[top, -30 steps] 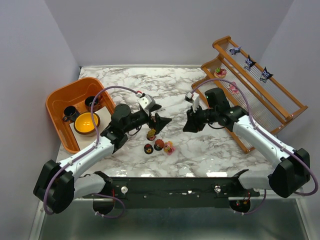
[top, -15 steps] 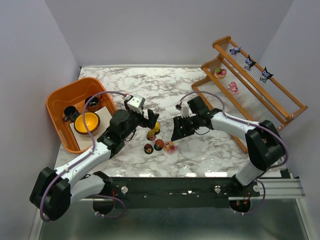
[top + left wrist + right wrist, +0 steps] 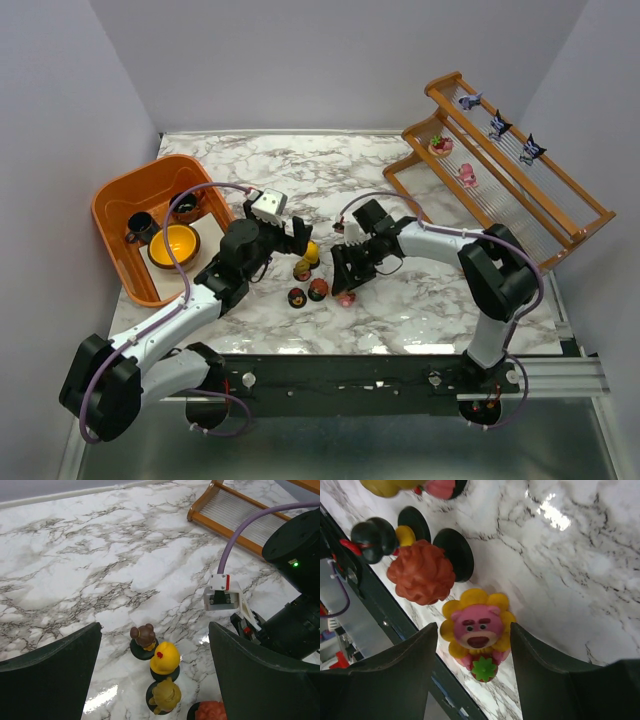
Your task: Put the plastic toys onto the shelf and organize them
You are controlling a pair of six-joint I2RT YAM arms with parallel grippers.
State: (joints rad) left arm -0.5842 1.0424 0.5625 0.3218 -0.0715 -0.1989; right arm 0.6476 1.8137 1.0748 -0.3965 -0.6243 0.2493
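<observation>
over the marble table (image 3: 400,310) the left gripper (image 3: 302,240) is held high and nearly level near a yellow toy (image 3: 311,252) at the far end of a small cluster, with a brown toy (image 3: 302,270), a dark toy (image 3: 296,297) and a red toy (image 3: 318,290) close by. the right gripper (image 3: 345,278) points down at a pink toy (image 3: 346,297) on the cluster's right edge. the slanted shelf (image 3: 520,195) at the right carries three purple-black figures (image 3: 498,124) on its upper rods and two pink ones (image 3: 466,175) lower down, and an orange tub (image 3: 108,205) at the left holds two dark cups (image 3: 139,227) and a yellow bowl (image 3: 173,247).
</observation>
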